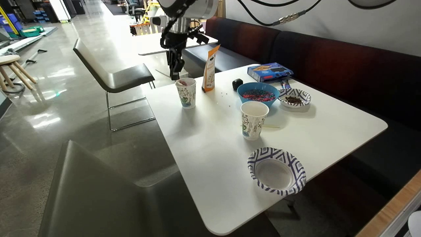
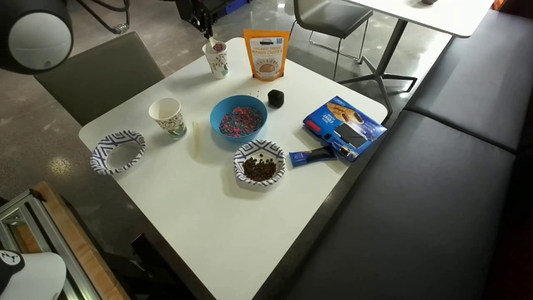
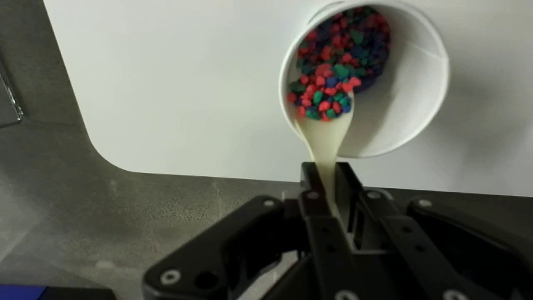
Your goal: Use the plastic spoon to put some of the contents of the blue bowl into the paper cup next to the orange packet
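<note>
The white paper cup (image 1: 187, 97) stands upright at the table corner beside the orange packet (image 2: 266, 58). My gripper (image 3: 327, 168) is shut on the handle of the cream plastic spoon (image 3: 325, 135), just outside the cup's rim. The spoon's bowl is in the cup's mouth and carries a heap of red, green and blue pieces. In the wrist view, similar pieces lie inside the cup (image 3: 410, 100). In an exterior view the spoon (image 2: 212, 41) slants down into the cup's mouth. The blue bowl (image 2: 216, 118), holding the same pieces, sits mid-table.
A second white cup (image 2: 166, 121), a pale utensil (image 2: 195, 139) and two patterned paper bowls (image 2: 100, 160) (image 2: 277, 177) stand on the table. A black object (image 2: 276, 98), a blue box (image 2: 345, 125) and a blue packet (image 2: 312, 156) lie beyond. Several crumbs lie near the orange packet.
</note>
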You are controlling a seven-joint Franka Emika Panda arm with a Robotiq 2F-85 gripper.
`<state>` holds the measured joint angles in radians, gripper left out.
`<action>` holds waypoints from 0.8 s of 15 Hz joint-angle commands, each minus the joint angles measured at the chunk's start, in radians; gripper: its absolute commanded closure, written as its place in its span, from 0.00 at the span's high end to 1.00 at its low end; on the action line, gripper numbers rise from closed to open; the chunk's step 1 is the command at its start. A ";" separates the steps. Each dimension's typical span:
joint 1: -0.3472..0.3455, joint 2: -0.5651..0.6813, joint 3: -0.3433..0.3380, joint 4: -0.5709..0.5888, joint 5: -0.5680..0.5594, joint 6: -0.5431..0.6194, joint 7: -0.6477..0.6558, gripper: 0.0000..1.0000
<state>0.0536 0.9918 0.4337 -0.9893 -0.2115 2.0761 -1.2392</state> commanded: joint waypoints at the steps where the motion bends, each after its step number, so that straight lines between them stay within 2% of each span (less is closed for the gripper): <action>1: -0.069 -0.038 0.065 -0.101 0.055 0.042 -0.072 0.04; 9: -0.252 -0.064 0.238 -0.256 0.162 0.156 -0.260 0.04; 10: -0.224 -0.092 0.174 -0.270 0.257 0.166 -0.314 0.04; 12: -0.251 -0.109 0.181 -0.307 0.335 0.181 -0.388 0.04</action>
<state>-0.1666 0.9453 0.6276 -1.1917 -0.0005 2.2131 -1.5209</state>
